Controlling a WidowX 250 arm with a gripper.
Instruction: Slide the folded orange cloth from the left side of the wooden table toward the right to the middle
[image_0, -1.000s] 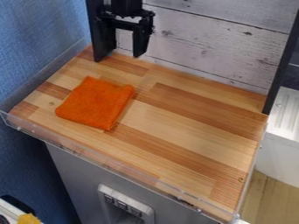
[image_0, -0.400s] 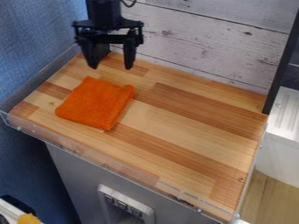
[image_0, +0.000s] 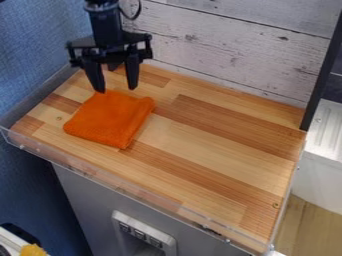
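Observation:
The black gripper (image_0: 117, 90) hangs at the upper left, its two fingers spread apart with nothing between them. Its fingertips are above the far edge of an orange cloth (image_0: 110, 120), and the left one overlaps that edge in the view; whether it touches cannot be told. The cloth lies folded into a rough square on the left part of the wooden tabletop (image_0: 220, 145).
A clear low rim (image_0: 133, 192) runs along the table's front edge. Behind stands a whitewashed plank wall (image_0: 227, 50), with a dark upright post (image_0: 322, 75) at the right. A blue wall (image_0: 33, 55) borders the left side.
The gripper has come forward and to the left, from near the back wall to the cloth's far edge. The cloth has not moved.

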